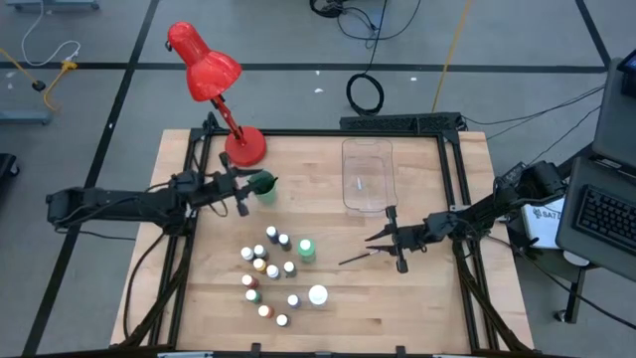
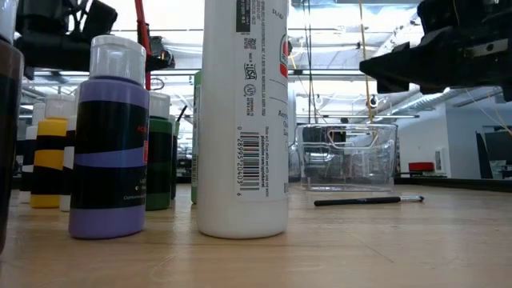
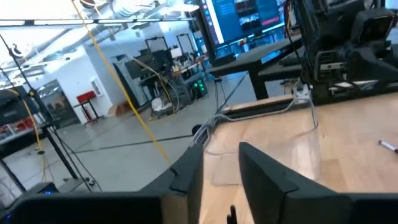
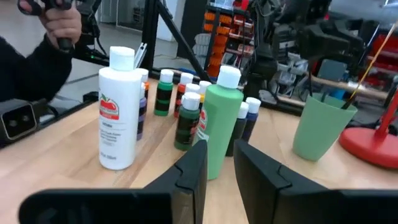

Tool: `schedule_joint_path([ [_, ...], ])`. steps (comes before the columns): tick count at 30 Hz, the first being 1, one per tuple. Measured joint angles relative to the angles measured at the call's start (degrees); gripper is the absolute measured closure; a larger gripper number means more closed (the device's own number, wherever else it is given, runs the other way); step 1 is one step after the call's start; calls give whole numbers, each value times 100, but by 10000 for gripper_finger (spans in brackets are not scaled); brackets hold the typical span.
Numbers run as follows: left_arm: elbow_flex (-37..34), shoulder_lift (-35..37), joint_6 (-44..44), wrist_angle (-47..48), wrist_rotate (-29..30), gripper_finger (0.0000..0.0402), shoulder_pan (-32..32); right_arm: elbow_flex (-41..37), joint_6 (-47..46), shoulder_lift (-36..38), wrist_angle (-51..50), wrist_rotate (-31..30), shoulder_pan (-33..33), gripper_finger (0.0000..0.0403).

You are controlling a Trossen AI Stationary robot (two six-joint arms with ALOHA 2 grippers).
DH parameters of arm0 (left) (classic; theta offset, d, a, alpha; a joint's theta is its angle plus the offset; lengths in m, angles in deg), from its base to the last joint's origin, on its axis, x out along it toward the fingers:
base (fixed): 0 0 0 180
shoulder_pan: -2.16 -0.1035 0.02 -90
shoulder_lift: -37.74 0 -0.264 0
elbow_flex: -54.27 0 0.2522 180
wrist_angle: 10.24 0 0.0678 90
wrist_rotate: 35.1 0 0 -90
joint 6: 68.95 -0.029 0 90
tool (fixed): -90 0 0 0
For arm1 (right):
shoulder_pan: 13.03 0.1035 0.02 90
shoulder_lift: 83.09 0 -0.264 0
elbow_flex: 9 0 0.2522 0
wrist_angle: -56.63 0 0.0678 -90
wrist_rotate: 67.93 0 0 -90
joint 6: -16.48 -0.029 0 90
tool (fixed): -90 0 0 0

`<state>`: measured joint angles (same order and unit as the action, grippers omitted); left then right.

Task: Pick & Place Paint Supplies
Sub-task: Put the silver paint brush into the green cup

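Observation:
Several small white-capped paint bottles stand on the wooden table with a larger green bottle and a larger white bottle; the right wrist view shows them upright too. A thin dark paintbrush lies flat on the table. My right gripper hangs above it, open and holding nothing. My left gripper is level beside the green cup, open with nothing between its fingers. A brush leans in the cup.
A clear plastic bin stands at the table's far side, right of the cup. A red desk lamp stands on its base at the far left. In the right wrist view a person's hand shows beyond the table.

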<state>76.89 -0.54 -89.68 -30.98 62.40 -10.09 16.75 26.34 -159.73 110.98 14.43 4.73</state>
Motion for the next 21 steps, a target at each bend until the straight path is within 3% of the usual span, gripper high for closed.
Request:
schedule_joint_path([
  [4, -232, 265, -178, 239, 1, 377, 18, 374, -52, 2, -479, -72, 11, 334],
  [7, -334, 298, -258, 246, 23, 390, 13, 1042, 16, 29, -1578, -762, 121, 347],
  [9, -314, 315, -252, 310, 25, 387, 13, 1715, -282, 211, -3346, -1490, 171, 360],
  [12, -313, 311, -294, 442, 25, 396, 13, 2959, -1418, 330, -6782, -2417, 254, 382],
  [15, -313, 312, -366, 488, 39, 395, 13, 3837, -2359, 264, -9260, -2193, 384, 399],
  [17, -313, 310, -413, 499, 43, 386, 13, 4111, -2455, 205, -9692, -1850, 526, 399],
  [21, -313, 310, -418, 474, 43, 377, 13, 4141, -2439, 203, -9546, -897, 832, 390],
])
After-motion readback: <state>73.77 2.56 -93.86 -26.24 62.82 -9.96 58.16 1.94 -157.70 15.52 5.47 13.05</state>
